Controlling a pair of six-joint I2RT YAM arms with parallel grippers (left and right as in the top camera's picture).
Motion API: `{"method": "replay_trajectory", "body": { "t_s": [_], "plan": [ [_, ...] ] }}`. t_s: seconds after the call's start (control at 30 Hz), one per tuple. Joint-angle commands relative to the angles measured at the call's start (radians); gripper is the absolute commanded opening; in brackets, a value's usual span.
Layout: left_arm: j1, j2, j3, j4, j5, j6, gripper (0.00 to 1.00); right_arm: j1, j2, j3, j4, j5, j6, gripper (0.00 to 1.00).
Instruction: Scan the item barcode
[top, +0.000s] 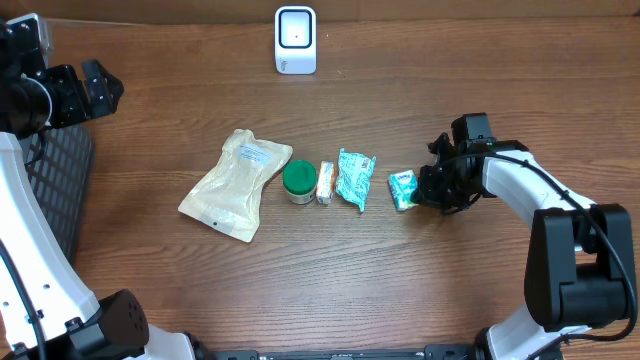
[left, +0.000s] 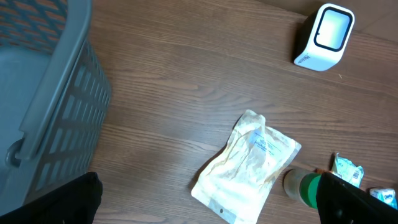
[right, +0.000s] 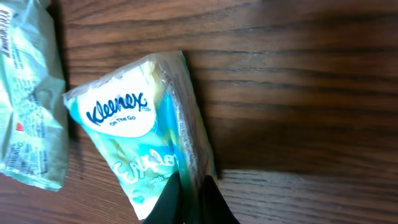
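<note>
Brown wooden desk (top: 480, 90) fills the overhead view, with a white barcode scanner (top: 295, 40) at its far edge. A row lies mid-desk: tan pouch (top: 237, 184), green-lidded jar (top: 299, 181), what looks like a small wrapped bar (top: 325, 183), teal packet (top: 354, 179), and the Kleenex tissue pack (top: 402, 189) at the right end. The right fingers (top: 424, 188) touch that pack. The left fingers (top: 100, 85) hang well apart from the row, near a grey basket (top: 55, 190).

From the left wrist, the left fingers stand spread wide at the bottom corners, holding nothing. The basket is on the left and the scanner at top right.

From the right wrist, the right fingers are pinched together on the pack's crimped edge, and the pack lies flat on the desk.
</note>
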Motion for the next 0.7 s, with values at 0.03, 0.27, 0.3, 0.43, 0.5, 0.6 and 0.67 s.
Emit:
{"method": "replay_trajectory", "body": {
  "t_s": [0.03, 0.27, 0.3, 0.43, 0.5, 0.6, 0.67],
  "plan": [
    [-0.007, 0.003, 0.003, 0.001, -0.005, 0.012, 1.00, 0.003, 0.006, -0.002, -0.002, -0.123, -0.004, 0.04],
    [-0.007, 0.003, 0.003, 0.001, -0.006, 0.012, 1.00, 0.003, -0.045, 0.119, -0.136, -0.312, -0.052, 0.04],
    [-0.007, 0.003, 0.003, 0.000, -0.005, 0.012, 1.00, 0.003, -0.060, 0.140, -0.159, -0.328, -0.054, 0.04],
    [-0.007, 0.003, 0.003, 0.001, -0.005, 0.012, 1.00, 0.003, -0.121, 0.207, -0.214, -0.417, -0.054, 0.04],
    [-0.007, 0.003, 0.003, 0.000, -0.006, 0.012, 1.00, 0.003, -0.147, 0.217, -0.215, -0.505, -0.054, 0.04],
    [-0.007, 0.003, 0.003, 0.000, -0.006, 0.012, 1.00, 0.003, -0.171, 0.217, -0.184, -0.675, -0.054, 0.04],
    [-0.007, 0.003, 0.003, 0.000, -0.005, 0.012, 1.00, 0.003, -0.173, 0.217, -0.148, -0.806, -0.053, 0.04]
  ]
}}
